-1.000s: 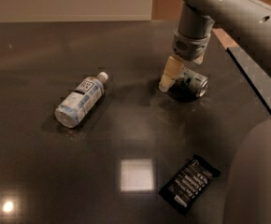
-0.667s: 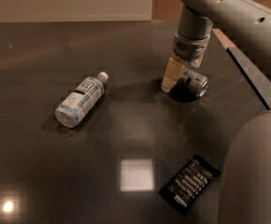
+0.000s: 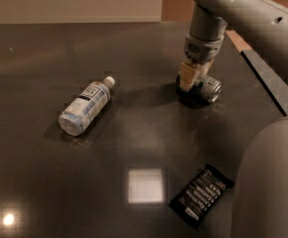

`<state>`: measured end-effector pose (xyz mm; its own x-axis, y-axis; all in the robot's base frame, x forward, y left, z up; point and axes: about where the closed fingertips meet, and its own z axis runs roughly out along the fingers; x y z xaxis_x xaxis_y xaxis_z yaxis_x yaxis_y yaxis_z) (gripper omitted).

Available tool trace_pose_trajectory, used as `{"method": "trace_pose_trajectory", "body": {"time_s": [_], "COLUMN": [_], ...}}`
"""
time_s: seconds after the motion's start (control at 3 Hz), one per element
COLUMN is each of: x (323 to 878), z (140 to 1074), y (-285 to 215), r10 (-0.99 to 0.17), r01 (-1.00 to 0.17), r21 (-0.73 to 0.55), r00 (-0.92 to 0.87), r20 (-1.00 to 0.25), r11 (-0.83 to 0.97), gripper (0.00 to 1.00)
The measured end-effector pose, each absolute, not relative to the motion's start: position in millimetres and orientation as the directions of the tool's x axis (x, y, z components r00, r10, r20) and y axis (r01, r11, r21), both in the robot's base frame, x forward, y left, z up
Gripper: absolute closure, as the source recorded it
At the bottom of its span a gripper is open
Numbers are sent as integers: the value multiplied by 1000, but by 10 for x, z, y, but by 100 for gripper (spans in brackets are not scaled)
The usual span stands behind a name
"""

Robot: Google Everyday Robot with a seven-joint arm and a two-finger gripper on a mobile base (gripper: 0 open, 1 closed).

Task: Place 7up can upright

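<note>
The 7up can (image 3: 209,89) lies on its side on the dark table (image 3: 134,133), its silver end facing the front right. My gripper (image 3: 193,83) reaches down from the arm at the top right and sits right at the can, its pale finger (image 3: 187,76) against the can's left side. Part of the can's body is hidden behind the gripper.
A clear plastic bottle (image 3: 86,105) with a white cap lies on its side at the left. A black snack packet (image 3: 202,195) lies at the front right. The table's right edge (image 3: 263,78) runs diagonally behind the arm. My arm's bulk (image 3: 273,182) fills the lower right.
The gripper has lowered slightly onto the can and the arm has shifted a little. The can, bottle and packet have not moved.
</note>
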<state>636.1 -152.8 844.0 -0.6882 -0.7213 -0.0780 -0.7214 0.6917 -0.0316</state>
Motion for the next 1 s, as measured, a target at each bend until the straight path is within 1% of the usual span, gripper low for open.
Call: {"method": "trace_pose_trajectory", "body": {"time_s": [0.33,0.67,1.0], "x": [6325,6182,5959], "z": [8561,8795,9029], "y": [-1452,-1331,-1188], "r10": [-746,-778,-772], "r01": [-750,-806,-866], "r21": [-23,-13,-21], "r00": [-653,-567,-433], "r20": [-133,-271,-466], "r11": [661,592,499], "gripper": [84,100,100]}}
